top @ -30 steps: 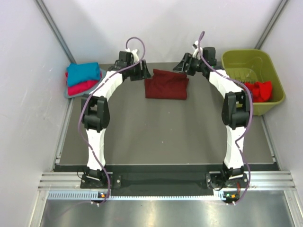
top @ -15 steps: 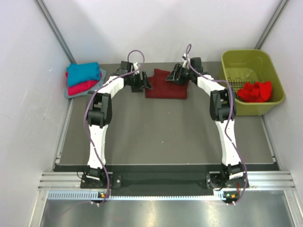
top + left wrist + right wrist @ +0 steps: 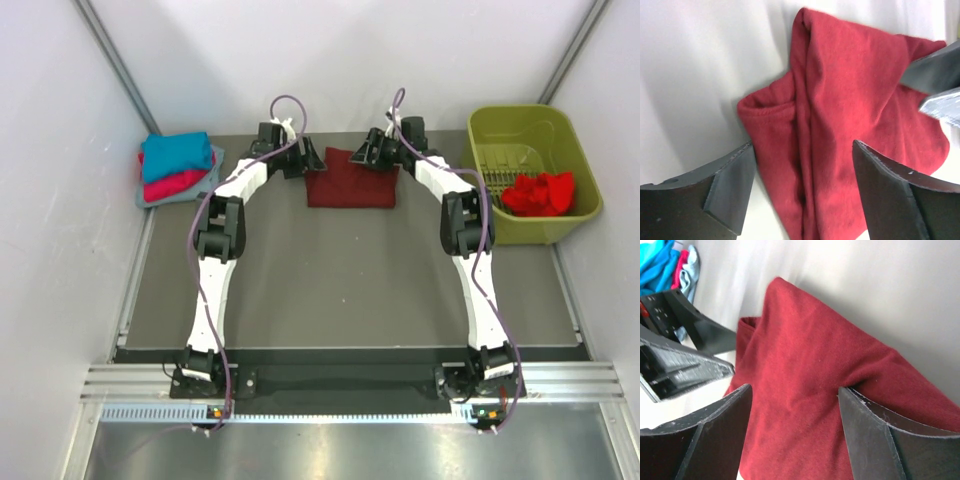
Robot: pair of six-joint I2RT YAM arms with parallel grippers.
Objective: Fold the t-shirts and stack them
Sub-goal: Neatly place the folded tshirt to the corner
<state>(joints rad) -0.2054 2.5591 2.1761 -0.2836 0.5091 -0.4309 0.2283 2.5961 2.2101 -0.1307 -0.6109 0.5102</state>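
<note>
Nearest me, both arms rise from their bases and reach out over the dark grey tabletop [image 3: 330, 290] toward its far side. Past the middle lies the dark maroon t-shirt [image 3: 350, 187], folded into a rough rectangle and flat on the tabletop. Both arms meet at its far edge, the left at the far left corner, the right near the middle.

The left gripper [image 3: 802, 147] is at the far left corner. Its fingers are spread wide, with bunched, creased maroon cloth lying in the gap between them. I see neither finger pinching the cloth.

The right gripper [image 3: 795, 389] is near the middle of the far edge. Its fingers are also well apart, and a smooth slope of the same shirt fills the space between them. From that wrist I can see the left gripper just beside the shirt's far left corner.

In the far left corner sits a stack of folded shirts. The teal t-shirt [image 3: 177, 155] is on top, the pink-red t-shirt [image 3: 168, 186] is under it, and the pale grey-blue t-shirt [image 3: 143, 198] shows at the bottom edge.

At the far right of the tabletop stands the olive-green basket [image 3: 520, 125]. The bright red t-shirt [image 3: 540, 192] is crumpled inside it toward its right side.
</note>
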